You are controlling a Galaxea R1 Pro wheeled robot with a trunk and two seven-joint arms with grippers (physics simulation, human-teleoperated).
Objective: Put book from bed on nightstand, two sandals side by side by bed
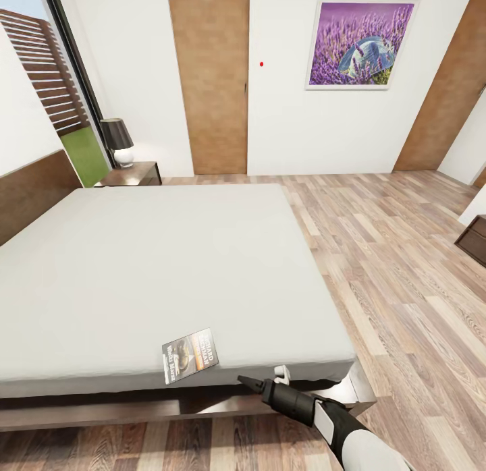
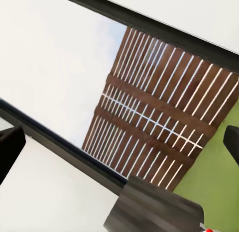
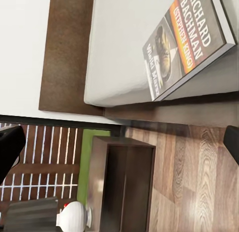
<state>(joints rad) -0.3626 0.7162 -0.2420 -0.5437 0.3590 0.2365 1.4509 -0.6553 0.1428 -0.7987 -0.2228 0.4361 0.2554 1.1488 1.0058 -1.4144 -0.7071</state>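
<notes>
A very big low bed (image 1: 155, 268) with a plain light-grey mattress and a dark brown wooden frame takes up most of the head view. A thin small paperback book (image 1: 190, 355) with a grey-and-dark cover and an orange band of white letters lies flat on the mattress, right by the near edge. In the right wrist view the book (image 3: 191, 40) pokes a little past the mattress edge.

The right gripper (image 1: 264, 377) is just beside the book, near the bed's edge and apart from it. Its two dark fingertips (image 3: 10, 150) sit far apart at the sides of the right wrist view, so it is spread wide with nothing in it.

A low dark reddish-brown wooden nightstand (image 1: 135, 174) stands at the far corner of the bed, beside the brown headboard (image 1: 34, 191). A lamp with a dark shade and a white round base (image 1: 119, 142) sits on it.

In the left wrist view, the left gripper's fingertips (image 2: 9, 151) are also far apart, and a brown slatted fence (image 2: 159, 122) shows between them through a black-framed window (image 2: 64, 147).

On the white wall hang a framed purple lavender picture (image 1: 360, 44) and tan wooden doors (image 1: 210, 79). The floor (image 1: 398, 255) is light wood planks
</notes>
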